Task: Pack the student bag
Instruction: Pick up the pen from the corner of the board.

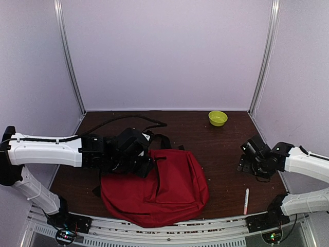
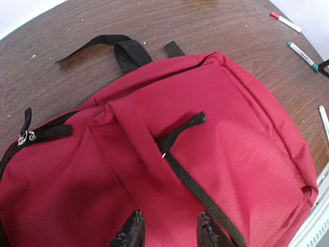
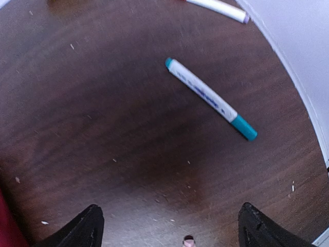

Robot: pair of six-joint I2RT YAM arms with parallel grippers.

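Hovering over the one large red fabric backpack (image 2: 247,134), the left gripper (image 2: 172,232) holds its two black fingers (image 2: 132,234) partly apart; red cloth shows in the gap and nothing looks clamped. Just ahead of it one black front-pocket zipper (image 2: 203,193) runs diagonally, and a second black zipper with a metal pull (image 2: 31,135) sits at the bag's side. One black strap (image 2: 128,51) curls onto the dark brown wooden table (image 2: 61,87) beyond. The backpack lies flat on the near, left-of-centre part of the table, reaching its front edge. To its right lie three white marker pens: one red-capped marker (image 2: 285,21), one teal-capped marker (image 2: 303,55), and one third marker (image 2: 324,121) cut by the picture's edge. The right gripper (image 3: 177,231) stands wide open and empty above bare wood at the right, well apart from the bag, with the teal-capped marker ahead of its fingers. One small yellow-green bowl (image 1: 217,118) sits at the far right.
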